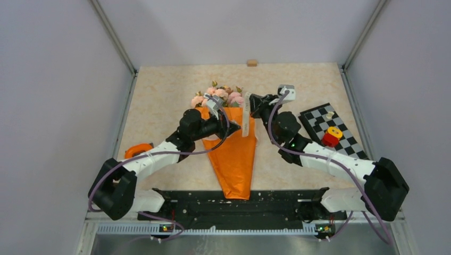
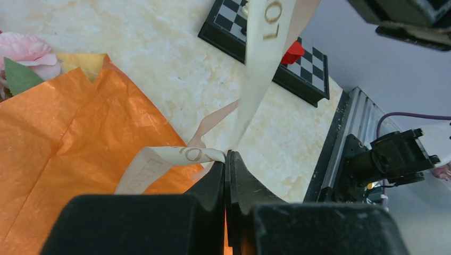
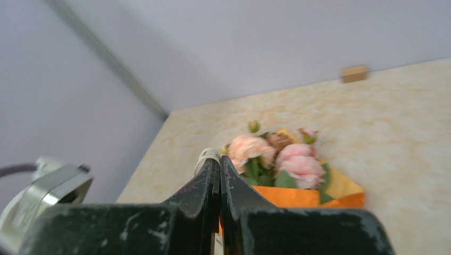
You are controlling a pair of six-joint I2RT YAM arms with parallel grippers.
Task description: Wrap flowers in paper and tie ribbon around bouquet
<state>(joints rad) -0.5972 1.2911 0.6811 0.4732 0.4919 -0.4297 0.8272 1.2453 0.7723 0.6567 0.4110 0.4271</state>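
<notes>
Now: bouquet (image 1: 234, 159) lies mid desk (image 1: 159, 106), blooms (image 1: 218, 95) at far end. L tool (image 2: 228, 159) & R tool (image 3: 219, 164) each pinched shut on ribbon (image 2: 263, 64), strip spanning btwn them. Risk: uneven pull makes ribbon slip from a tool, or drags paper (image 2: 64, 138) open.

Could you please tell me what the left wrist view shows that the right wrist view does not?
Only the left wrist: the checkered board with a red object, and gold lettering on the ribbon. Only the right wrist: the small wooden block at the far wall and most of the flowers. Both: orange paper, a pink bloom, shut jaws pinching ribbon.
</notes>
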